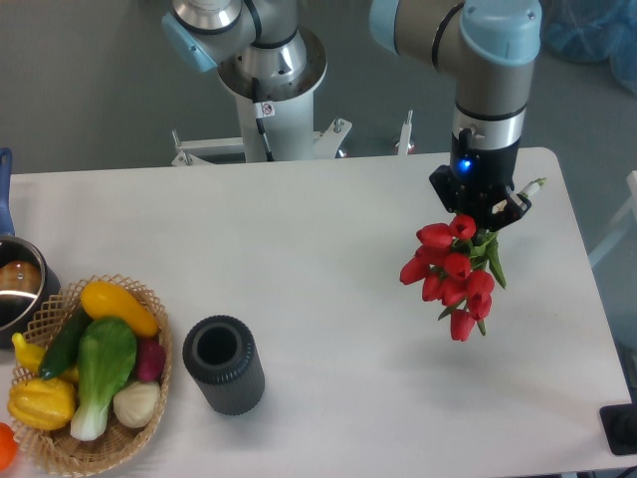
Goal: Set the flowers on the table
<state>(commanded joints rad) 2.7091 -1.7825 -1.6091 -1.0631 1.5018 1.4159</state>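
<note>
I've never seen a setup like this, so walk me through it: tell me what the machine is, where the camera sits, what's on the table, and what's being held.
The machine is a robot arm made of grey tubes and light blue joints, mounted behind a white table. At its end is a gripper, a two-finger clamp that works as its hand.

There is only one picture, taken by a fixed camera looking down on the table from the front and above.

The gripper is shut on a bunch of red flowers, tulips by the look of them, with green leaves. They hang blooms-down over the right part of the table.

To the left lie a dark cylindrical vase with its opening facing the camera, and a woven basket filled with vegetables. At the left edge a metal pot is partly visible.
</note>
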